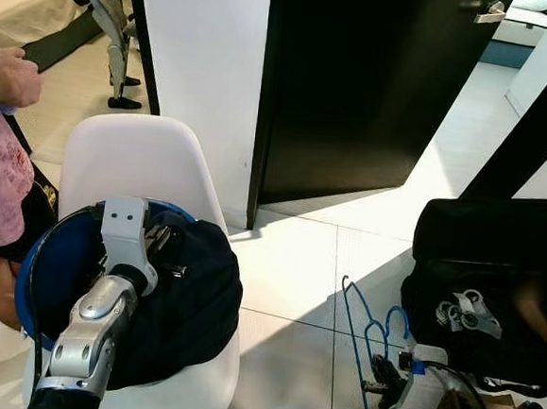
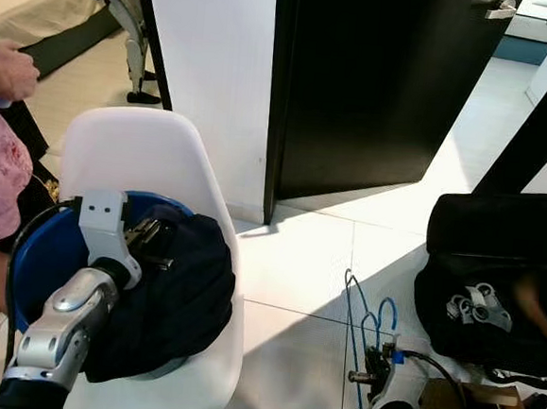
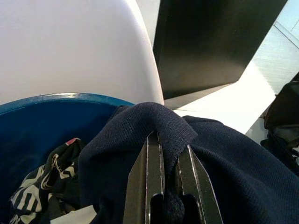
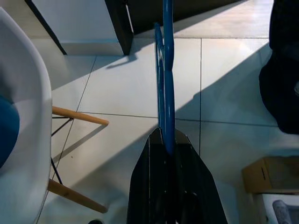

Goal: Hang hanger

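White tiled floor at lower right: hanger (image 1: 369,335) is pinched by right gripper (image 4: 167,140), navy garment (image 1: 186,292) by left gripper (image 3: 170,154) at lower left; threading judged next.

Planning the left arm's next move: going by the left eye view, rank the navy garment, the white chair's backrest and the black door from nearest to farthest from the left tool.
1. Navy garment: pinched in the left tool, inside the blue basin.
2. White chair backrest: just behind the basin.
3. Black door: farthest, ahead and to the right.
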`<state>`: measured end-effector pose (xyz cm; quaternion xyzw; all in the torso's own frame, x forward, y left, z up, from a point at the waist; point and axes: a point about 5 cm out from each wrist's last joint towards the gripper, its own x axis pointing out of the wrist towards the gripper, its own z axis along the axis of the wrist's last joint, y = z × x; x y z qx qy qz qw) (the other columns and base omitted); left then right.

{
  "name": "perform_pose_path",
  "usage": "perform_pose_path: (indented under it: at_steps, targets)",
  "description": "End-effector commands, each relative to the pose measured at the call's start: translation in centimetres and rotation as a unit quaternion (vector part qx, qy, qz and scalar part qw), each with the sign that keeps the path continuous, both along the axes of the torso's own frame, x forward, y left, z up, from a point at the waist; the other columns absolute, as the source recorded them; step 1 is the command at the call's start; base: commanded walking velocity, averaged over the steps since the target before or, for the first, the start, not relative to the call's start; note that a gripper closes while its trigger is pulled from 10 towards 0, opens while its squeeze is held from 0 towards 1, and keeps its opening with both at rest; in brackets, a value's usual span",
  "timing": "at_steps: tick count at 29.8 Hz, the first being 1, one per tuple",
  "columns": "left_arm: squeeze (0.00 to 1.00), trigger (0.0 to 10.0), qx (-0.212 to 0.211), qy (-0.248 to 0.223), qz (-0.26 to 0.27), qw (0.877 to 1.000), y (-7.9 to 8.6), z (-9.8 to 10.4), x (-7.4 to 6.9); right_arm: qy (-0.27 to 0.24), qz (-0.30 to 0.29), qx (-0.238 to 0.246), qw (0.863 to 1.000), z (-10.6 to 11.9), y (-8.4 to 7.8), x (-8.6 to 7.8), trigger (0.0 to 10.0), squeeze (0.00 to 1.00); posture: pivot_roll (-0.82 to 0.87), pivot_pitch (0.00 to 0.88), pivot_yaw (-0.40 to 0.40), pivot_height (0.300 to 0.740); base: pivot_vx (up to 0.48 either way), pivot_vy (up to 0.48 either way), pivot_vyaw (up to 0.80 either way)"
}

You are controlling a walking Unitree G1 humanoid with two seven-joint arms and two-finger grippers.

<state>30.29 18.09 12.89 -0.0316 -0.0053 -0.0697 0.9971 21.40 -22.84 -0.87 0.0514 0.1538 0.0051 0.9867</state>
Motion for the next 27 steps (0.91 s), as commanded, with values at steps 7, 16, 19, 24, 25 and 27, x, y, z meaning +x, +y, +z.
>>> perform_pose_path:
  at_steps: [7,16,19,24,25,27]
  targets:
    - [0.0,10.0,-0.006,0.003,-0.007,1.0,-0.2,0.3,0.1,0.011,-0.013,0.002,1.0,0.2,-1.9,-0.5,10.0,0.0,-0.02,0.121,-0.046,0.74,0.0,0.0,0.0]
    - [0.0,10.0,-0.008,-0.005,-0.023,1.0,-0.4,0.9,0.2,0.02,-0.013,0.002,1.0,-0.1,-2.1,-1.1,10.0,0.0,-0.02,0.117,-0.047,0.74,0.0,0.0,0.0]
    - [0.0,10.0,-0.009,-0.01,-0.034,0.999,-0.4,1.3,0.3,0.023,-0.013,0.003,1.0,-0.4,-2.3,-1.3,10.0,0.0,-0.02,0.117,-0.046,0.74,0.0,0.0,0.0]
    - [0.0,10.0,-0.002,-0.027,-0.05,0.998,-0.1,3.0,0.7,0.031,-0.016,0.008,0.999,-0.7,-2.6,-1.2,10.0,0.0,-0.01,0.119,-0.043,0.74,0.0,0.0,0.0]
    - [0.0,10.0,-0.002,-0.027,-0.05,0.998,-0.1,3.0,0.7,0.031,-0.016,0.008,0.999,-0.7,-2.6,-1.2,10.0,0.0,-0.01,0.119,-0.043,0.74,0.0,0.0,0.0]
    - [0.0,10.0,-0.001,-0.029,-0.049,0.998,0.0,3.2,0.8,0.032,-0.016,0.01,0.999,-0.7,-2.6,-1.0,10.0,0.0,-0.01,0.119,-0.043,0.74,0.0,0.0,0.0]
